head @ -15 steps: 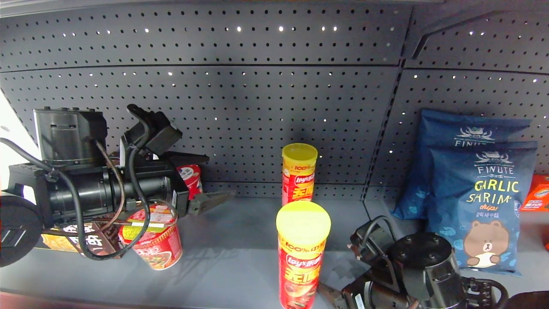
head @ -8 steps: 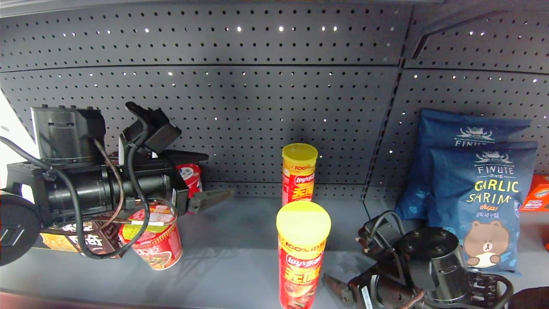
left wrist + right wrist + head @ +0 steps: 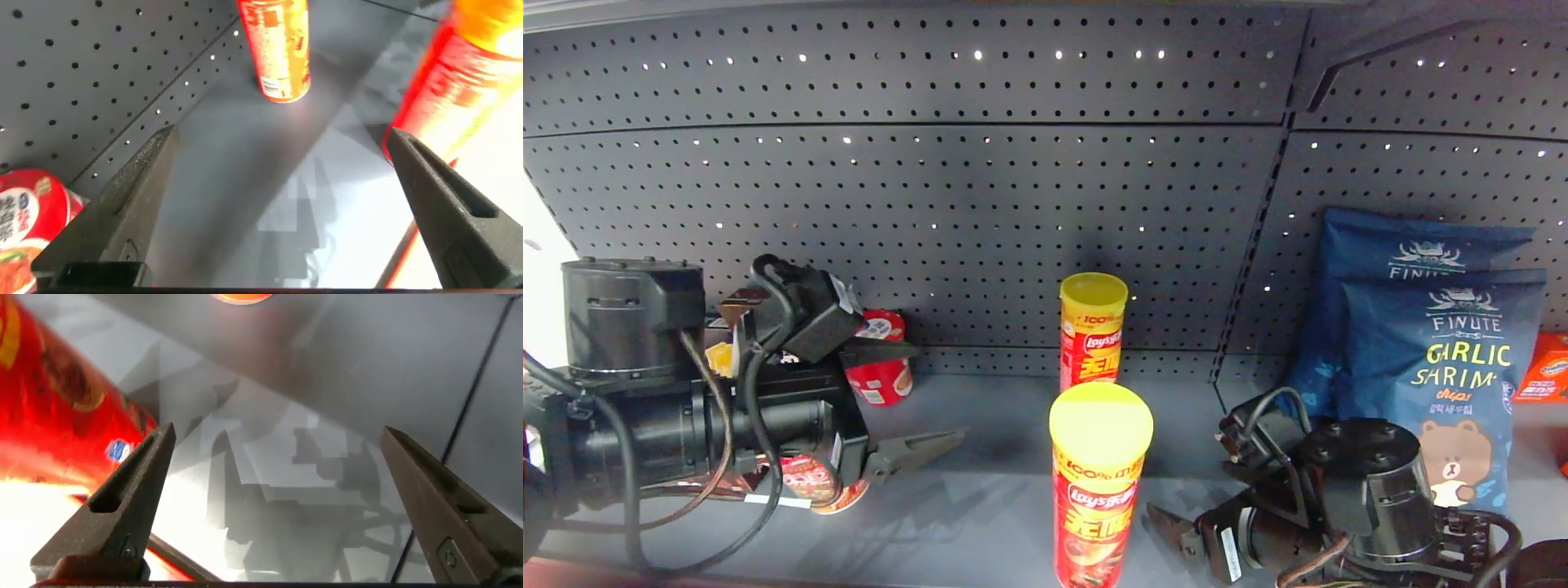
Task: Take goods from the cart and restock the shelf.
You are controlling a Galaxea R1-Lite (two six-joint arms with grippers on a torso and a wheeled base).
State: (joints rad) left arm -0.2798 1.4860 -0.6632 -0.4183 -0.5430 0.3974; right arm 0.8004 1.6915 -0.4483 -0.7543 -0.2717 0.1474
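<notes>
Two yellow-lidded red chip cans stand on the grey shelf (image 3: 980,490), the front can (image 3: 1098,482) near the edge and the rear can (image 3: 1092,331) by the pegboard. My left gripper (image 3: 939,394) hovers open and empty left of the cans, which both lie ahead of it: the rear can (image 3: 275,45) and the front can (image 3: 458,82). A red noodle cup (image 3: 880,359) stands behind its upper finger. My right gripper (image 3: 1168,531) is open and empty, low beside the front can's right side; that can (image 3: 57,400) lies just outside one finger.
A second noodle cup (image 3: 809,482) and a flat packet sit under my left arm. Blue snack bags (image 3: 1437,367) lean at the right, with an orange box (image 3: 1547,367) at the far edge. The perforated back panel (image 3: 980,204) closes the rear.
My left arm has dropped lower and back, uncovering the rear noodle cup. My right arm has risen and come further onto the shelf beside the front can. Both grippers stayed open.
</notes>
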